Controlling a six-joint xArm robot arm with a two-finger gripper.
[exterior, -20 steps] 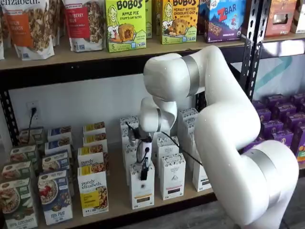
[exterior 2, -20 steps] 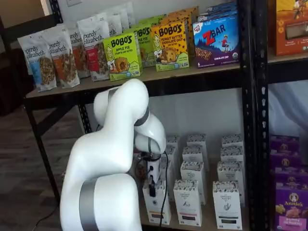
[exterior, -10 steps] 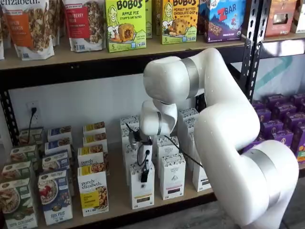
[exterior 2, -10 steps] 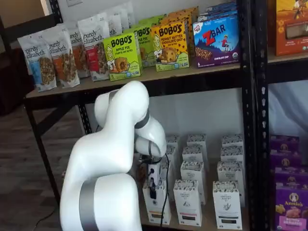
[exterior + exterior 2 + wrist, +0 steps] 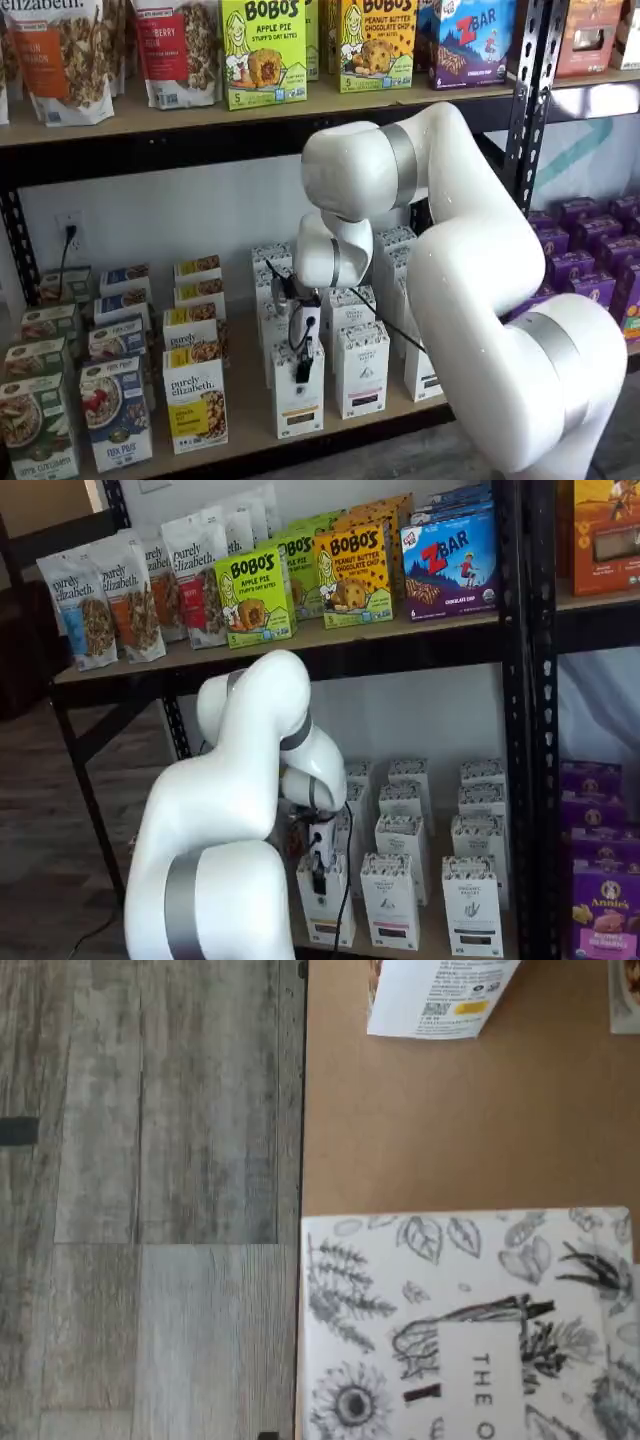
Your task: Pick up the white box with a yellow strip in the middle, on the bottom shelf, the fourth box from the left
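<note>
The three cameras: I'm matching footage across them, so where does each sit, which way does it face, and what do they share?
Wrist view: on the wrist, looking down at the white box, the bottom shelf and the floor; no part of the robot shows.
Shelf view: in front of the shelves, facing them; the arm and gripper show above the white box.
Shelf view: in front, facing the shelves obliquely; the arm fills the foreground, gripper over the box.
All three share that box.
</note>
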